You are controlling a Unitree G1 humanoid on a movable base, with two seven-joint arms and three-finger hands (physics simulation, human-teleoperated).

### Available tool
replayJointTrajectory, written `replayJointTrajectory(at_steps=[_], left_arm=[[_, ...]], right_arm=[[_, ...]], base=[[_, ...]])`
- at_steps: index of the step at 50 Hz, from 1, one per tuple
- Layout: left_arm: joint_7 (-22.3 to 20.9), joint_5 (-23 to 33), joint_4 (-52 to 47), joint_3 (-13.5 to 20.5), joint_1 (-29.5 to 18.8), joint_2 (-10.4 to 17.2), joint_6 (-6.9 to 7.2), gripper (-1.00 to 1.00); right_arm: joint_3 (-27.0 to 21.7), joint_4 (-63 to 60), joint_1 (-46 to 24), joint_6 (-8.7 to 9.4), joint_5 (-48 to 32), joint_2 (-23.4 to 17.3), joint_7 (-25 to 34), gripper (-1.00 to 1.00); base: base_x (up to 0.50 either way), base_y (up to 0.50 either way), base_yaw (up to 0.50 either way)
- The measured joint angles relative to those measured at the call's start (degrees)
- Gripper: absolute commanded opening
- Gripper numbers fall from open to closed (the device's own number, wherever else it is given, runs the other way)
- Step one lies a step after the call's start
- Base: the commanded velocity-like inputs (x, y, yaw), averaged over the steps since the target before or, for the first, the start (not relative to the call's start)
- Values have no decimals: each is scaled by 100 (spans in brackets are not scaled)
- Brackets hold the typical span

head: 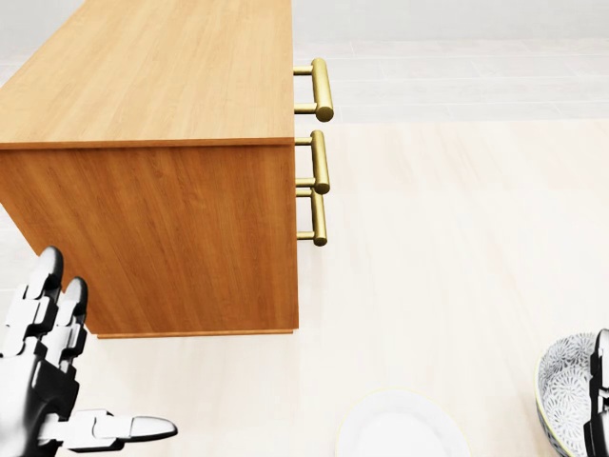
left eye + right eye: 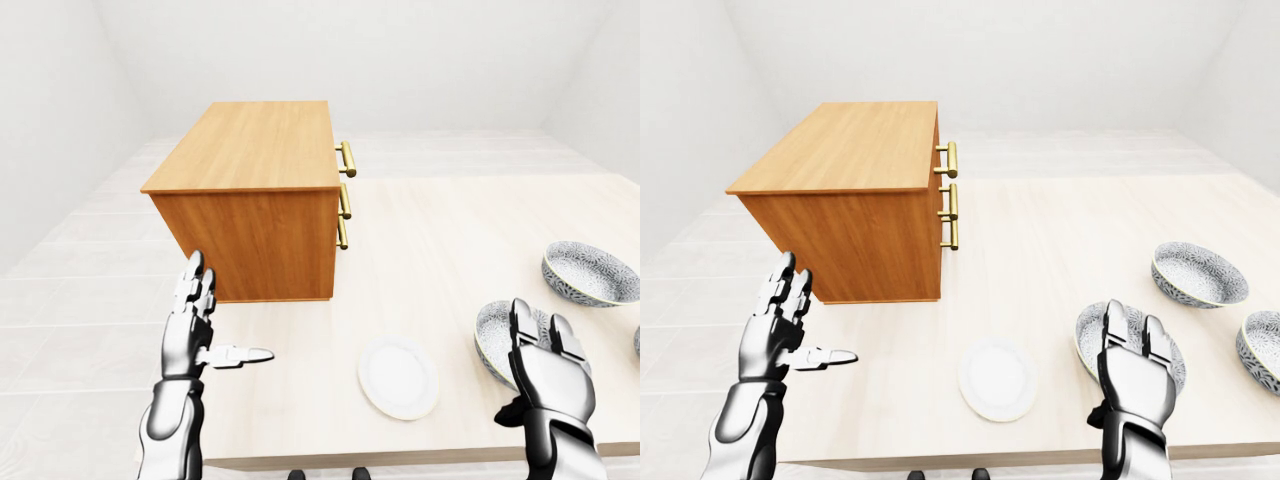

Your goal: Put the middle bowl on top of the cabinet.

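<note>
The right hand (image 2: 1137, 372) is wide open, holding nothing, just this side of a bowl (image 2: 1095, 335). Two more bowls sit to its right, so the middle bowl (image 2: 1198, 273) looks farther off. The left hand (image 2: 780, 320), open too, is by the cabinet (image 2: 855, 150).

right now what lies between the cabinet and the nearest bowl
In the right-eye view, only a white plate lies on the table between the cabinet and the bowl; the rest is bare.

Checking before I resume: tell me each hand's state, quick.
Left hand: open, empty.
Right hand: open, over a bowl, not gripping.
</note>
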Motion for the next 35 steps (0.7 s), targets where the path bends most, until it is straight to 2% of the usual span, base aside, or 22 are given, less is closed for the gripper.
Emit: replayJointTrajectory(at_steps=[35], left_arm=[[117, 71, -51, -14, 37, -12, 0, 100]], right_arm=[[5, 525, -37, 0, 200, -86, -245, 100]], base=[[0, 0, 0]])
